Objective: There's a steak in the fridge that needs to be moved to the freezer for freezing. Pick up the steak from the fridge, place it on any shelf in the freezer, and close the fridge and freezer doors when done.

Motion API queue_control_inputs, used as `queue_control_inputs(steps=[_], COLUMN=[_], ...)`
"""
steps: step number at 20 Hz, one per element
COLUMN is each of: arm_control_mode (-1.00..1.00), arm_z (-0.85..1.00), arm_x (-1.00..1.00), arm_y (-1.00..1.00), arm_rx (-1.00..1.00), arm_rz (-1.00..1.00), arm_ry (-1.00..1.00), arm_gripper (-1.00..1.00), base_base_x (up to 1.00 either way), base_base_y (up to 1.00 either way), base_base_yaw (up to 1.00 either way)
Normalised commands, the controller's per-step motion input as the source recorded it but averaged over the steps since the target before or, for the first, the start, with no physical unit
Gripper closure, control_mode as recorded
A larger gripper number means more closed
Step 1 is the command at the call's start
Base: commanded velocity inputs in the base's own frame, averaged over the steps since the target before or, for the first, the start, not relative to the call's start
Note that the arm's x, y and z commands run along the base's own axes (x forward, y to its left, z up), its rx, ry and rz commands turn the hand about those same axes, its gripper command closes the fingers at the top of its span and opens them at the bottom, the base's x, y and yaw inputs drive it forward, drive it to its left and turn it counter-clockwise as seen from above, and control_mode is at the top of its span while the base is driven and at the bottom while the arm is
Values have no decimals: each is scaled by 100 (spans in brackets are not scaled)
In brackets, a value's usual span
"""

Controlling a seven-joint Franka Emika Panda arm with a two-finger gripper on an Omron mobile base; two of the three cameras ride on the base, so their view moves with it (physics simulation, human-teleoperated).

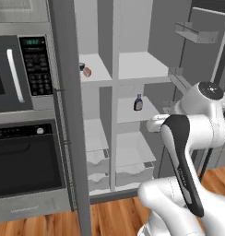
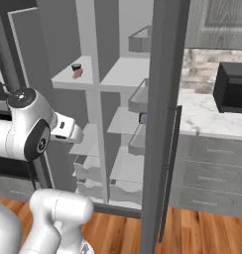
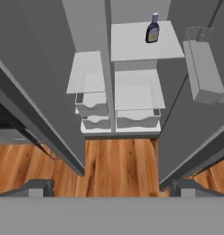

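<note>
steak on upper narrow-side shelf | bottle in hand view | end effector spread wide, empty

Matt grey doors, glossy wood floor

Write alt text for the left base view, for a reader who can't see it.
The tall grey unit stands with both doors open, and the steak sits beside a dark cup on an upper shelf of the narrower compartment. A purple-blue bottle stands on a middle shelf of the wider one, with the white arm in front at lower right.
</note>
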Motion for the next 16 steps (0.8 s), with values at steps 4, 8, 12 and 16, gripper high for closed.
queue_control_inputs(steps=[4, 8, 12, 16], arm_control_mode=[100, 100, -100, -100], arm_z=[0, 0, 0, 0], arm_x=[0, 0, -27, -83], arm_y=[0, 0, -5, -48], arm_rx=[0, 0, 0, 0], arm_rz=[0, 0, 0, 0], arm_ry=[0, 0, -7, -17], arm_gripper=[-100, -100, -100, -100], base_base_x=[-34, -12, 0, 0], base_base_y=[0, 0, 0, 0], base_base_yaw=[0, 0, 0, 0])
